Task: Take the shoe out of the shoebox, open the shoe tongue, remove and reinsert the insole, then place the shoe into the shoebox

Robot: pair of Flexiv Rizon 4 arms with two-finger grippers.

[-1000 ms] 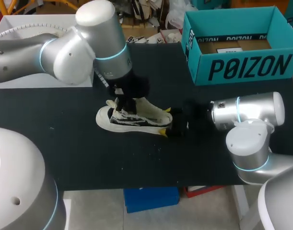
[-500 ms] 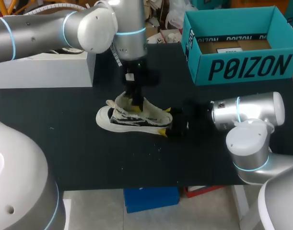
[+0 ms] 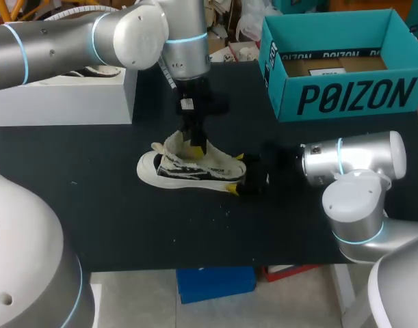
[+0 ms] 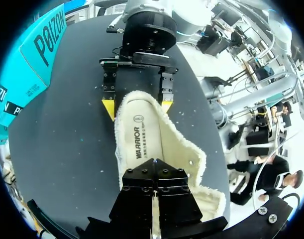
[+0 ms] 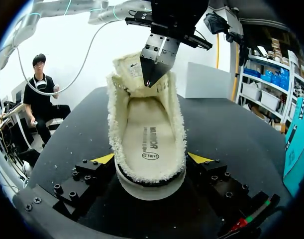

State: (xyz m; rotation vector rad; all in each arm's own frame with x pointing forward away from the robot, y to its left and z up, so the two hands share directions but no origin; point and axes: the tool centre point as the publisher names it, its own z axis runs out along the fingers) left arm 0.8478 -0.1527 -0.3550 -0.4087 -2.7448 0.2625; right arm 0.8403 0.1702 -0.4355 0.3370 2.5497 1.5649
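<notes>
A cream fleece-lined shoe (image 3: pixel 195 167), on the black tabletop (image 3: pixel 92 205) near the teal cardboard shoebox (image 3: pixel 345 96), is clamped at the heel by the right tool (image 3: pixel 236 172). The left tool (image 3: pixel 194 147) is seen with fingers together at the shoe's tongue (image 5: pixel 131 67).

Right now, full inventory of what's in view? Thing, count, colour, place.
shoe: 1, cream with black side and white sole, middle of table, out of the box
insole: 1, cream, inside the shoe
shoebox: 1, teal, open, table's back right
white block: 1, white, table's back left
table: 1, black
left gripper: 1, black, yellow tips, shut, at the shoe's opening beside the tongue
right gripper: 1, black, yellow tips, held wide on the shoe's heel
</notes>
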